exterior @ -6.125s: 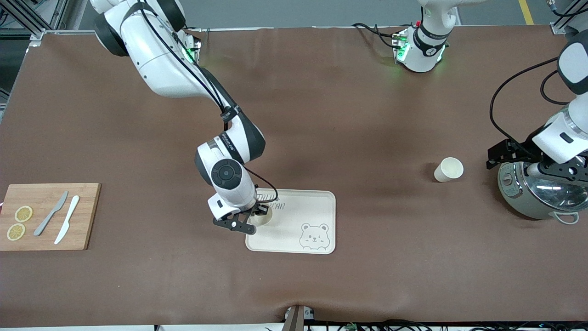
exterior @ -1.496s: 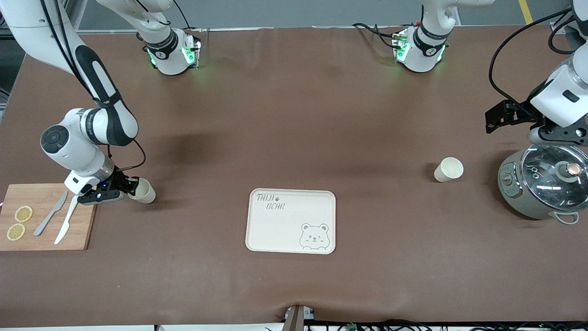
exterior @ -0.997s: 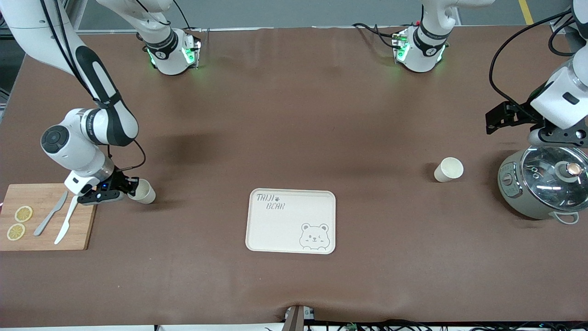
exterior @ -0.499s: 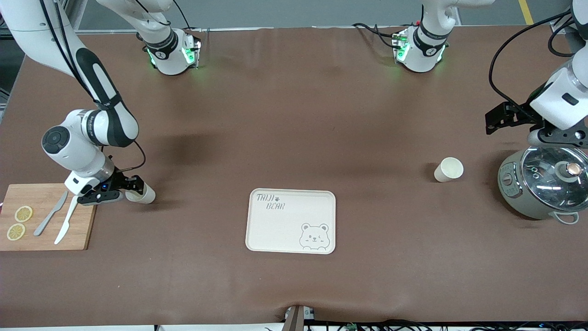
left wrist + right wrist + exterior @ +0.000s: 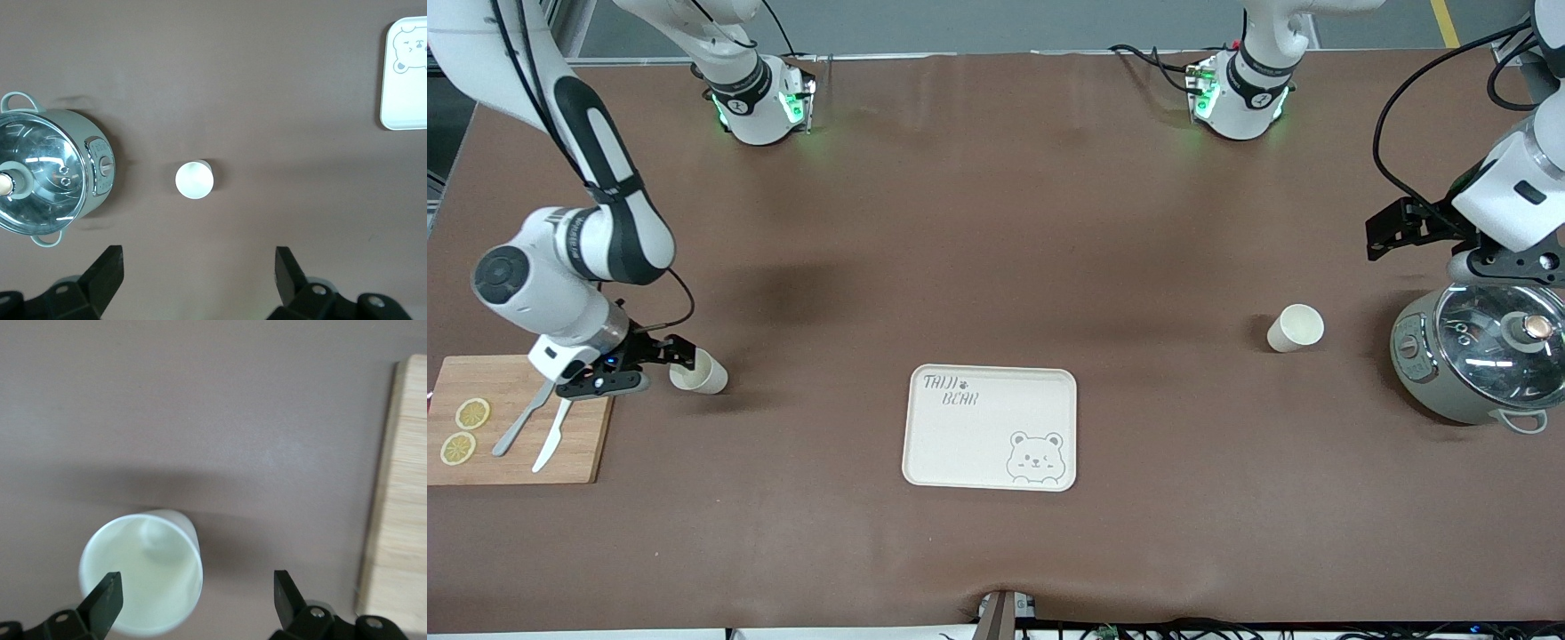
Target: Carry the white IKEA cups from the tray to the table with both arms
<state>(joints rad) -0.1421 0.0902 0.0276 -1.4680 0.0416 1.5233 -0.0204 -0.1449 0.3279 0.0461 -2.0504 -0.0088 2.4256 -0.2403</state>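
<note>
My right gripper (image 5: 660, 364) hangs with fingers spread wide, letting go of the cup (image 5: 699, 372) that stands on the tabletop (image 5: 996, 231) just beside them, next to the cutting board (image 5: 516, 418). The tray (image 5: 991, 428), with a bear drawn on it, lies bare, so I judge the last release is finishing and next I need only lift clear without tipping it. My left gripper (image 5: 1458, 238) waits, fingers open, above the pot (image 5: 1476, 356), the other cup (image 5: 1295, 328) nearby on the tabletop.
</note>
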